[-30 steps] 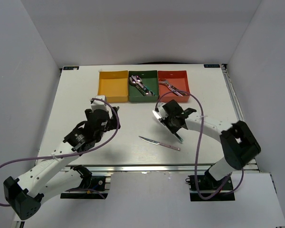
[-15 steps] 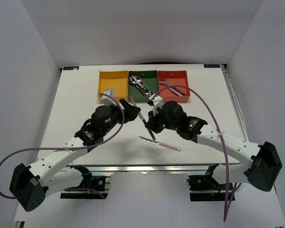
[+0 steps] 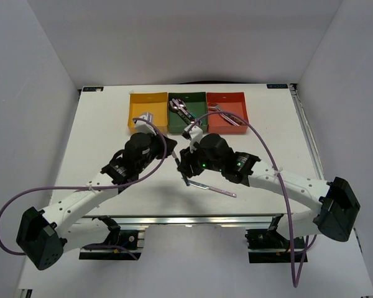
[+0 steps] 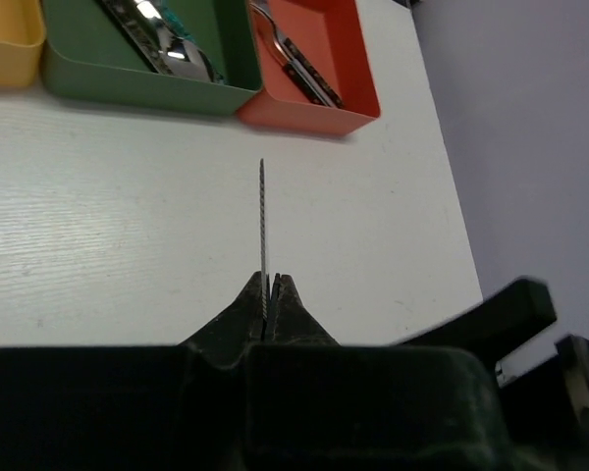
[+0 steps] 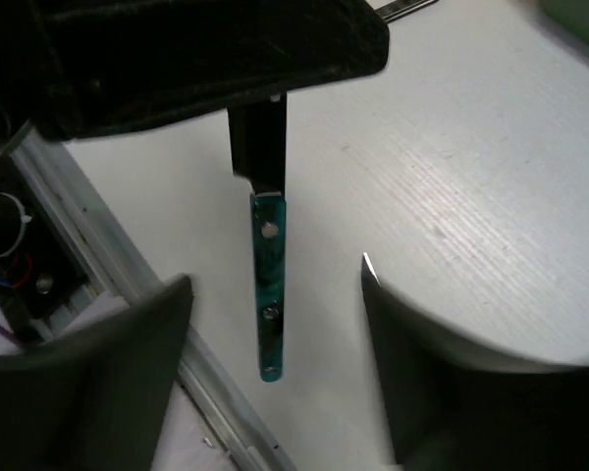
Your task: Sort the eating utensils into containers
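Note:
A knife with a teal handle (image 5: 269, 294) hangs in the air between the two arms. My left gripper (image 4: 270, 280) is shut on its blade (image 4: 262, 211), which shows edge-on in the left wrist view. My right gripper (image 5: 273, 273) is open, its fingers (image 5: 137, 343) wide apart on either side of the handle and not touching it. From above, the left gripper (image 3: 173, 151) and right gripper (image 3: 185, 164) meet at mid-table. A pink-handled knife (image 3: 212, 187) lies on the table. At the back stand the yellow bin (image 3: 140, 102), the green bin (image 3: 199, 99) with spoons and the red bin (image 3: 233, 102) with forks.
The green bin (image 4: 137, 86) and red bin (image 4: 304, 113) lie ahead of the left gripper. Purple cables loop over both arms. The table's near metal rail (image 5: 98, 245) runs along its front edge. White walls surround the table.
The two arms came together over mid-table. The right gripper, which carried the teal-handled knife, has opened off it, and the left gripper has shut on its blade.

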